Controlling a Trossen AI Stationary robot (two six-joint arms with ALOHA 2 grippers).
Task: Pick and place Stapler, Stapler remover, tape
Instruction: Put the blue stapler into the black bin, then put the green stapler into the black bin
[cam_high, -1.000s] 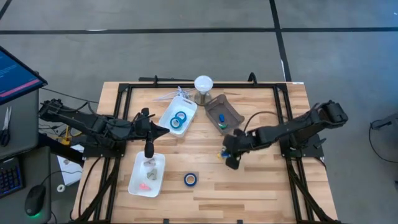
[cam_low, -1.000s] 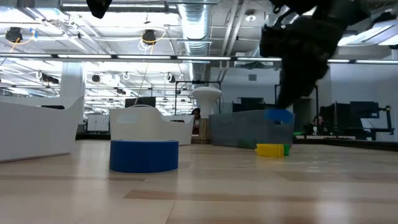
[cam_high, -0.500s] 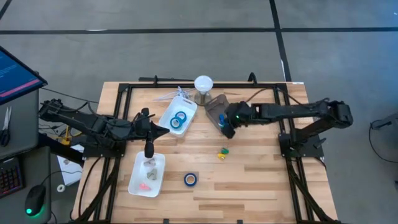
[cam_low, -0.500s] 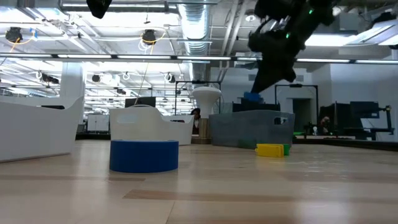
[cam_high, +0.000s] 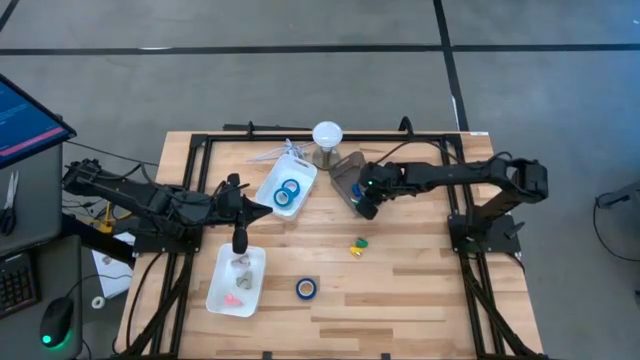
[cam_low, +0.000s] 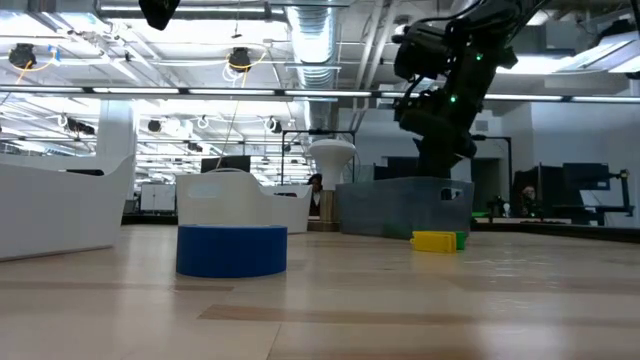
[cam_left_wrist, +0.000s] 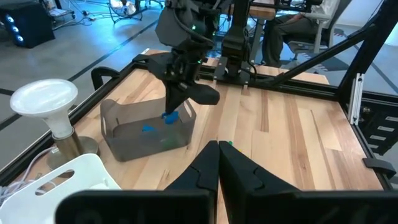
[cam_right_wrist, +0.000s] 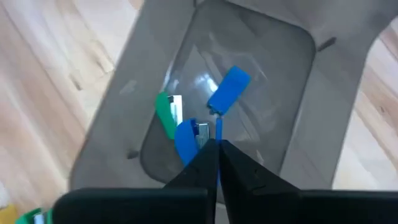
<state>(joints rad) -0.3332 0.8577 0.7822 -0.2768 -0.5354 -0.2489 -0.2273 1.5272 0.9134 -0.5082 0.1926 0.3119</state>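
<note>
Right end effector (cam_high: 366, 205) is positioned over the grey bin (cam_high: 372, 178), fingers closed on a blue stapler (cam_right_wrist: 188, 140). Left end effector (cam_high: 240, 243), closed, hangs above the white tray (cam_high: 222, 292).

Right tool (cam_high: 366, 205) now over grey bin (cam_high: 372, 178)

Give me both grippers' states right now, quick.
Left gripper: shut, holding nothing.
Right gripper: shut on a blue stapler, over the grey bin.

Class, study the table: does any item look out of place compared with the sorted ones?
Three do: a blue ring-shaped tape roll and two small staplers, one yellow and one green, lie loose on the bare wood, while similar pieces sit in trays.
</note>
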